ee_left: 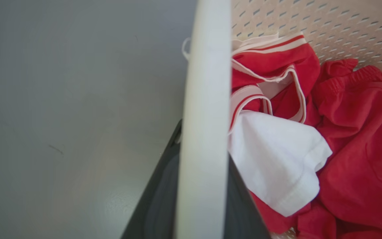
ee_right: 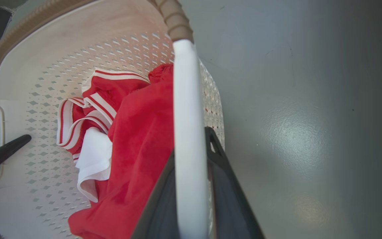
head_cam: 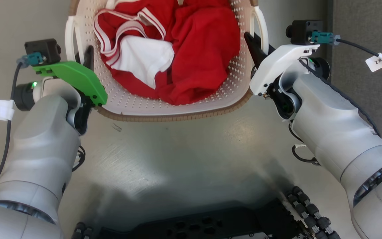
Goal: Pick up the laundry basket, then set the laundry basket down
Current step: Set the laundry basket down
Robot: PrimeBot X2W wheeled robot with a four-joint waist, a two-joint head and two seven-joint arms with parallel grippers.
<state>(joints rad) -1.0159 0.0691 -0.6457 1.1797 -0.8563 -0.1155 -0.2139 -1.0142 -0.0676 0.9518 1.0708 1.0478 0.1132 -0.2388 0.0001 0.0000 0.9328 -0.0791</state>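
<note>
The laundry basket (head_cam: 177, 109) is cream-white and perforated with a brown rim, and sits at the top centre of the head view. Red and white clothes (head_cam: 191, 49) lie inside it. My left gripper (head_cam: 89, 54) is shut on the basket's left white handle (ee_left: 206, 99), with a dark finger on each side of the bar. My right gripper (head_cam: 253, 42) is shut on the right handle (ee_right: 186, 109) in the same way. In the right wrist view a left finger (ee_right: 2, 155) pokes through the far handle opening. The basket's far end is cut off by the frame.
Smooth grey floor (head_cam: 184, 156) spreads below the basket. My dark wheeled base (head_cam: 211, 225) lies at the bottom edge. A darker grey strip (head_cam: 363, 20) runs along the right side. A tagged cable (head_cam: 378, 61) trails from the right wrist camera.
</note>
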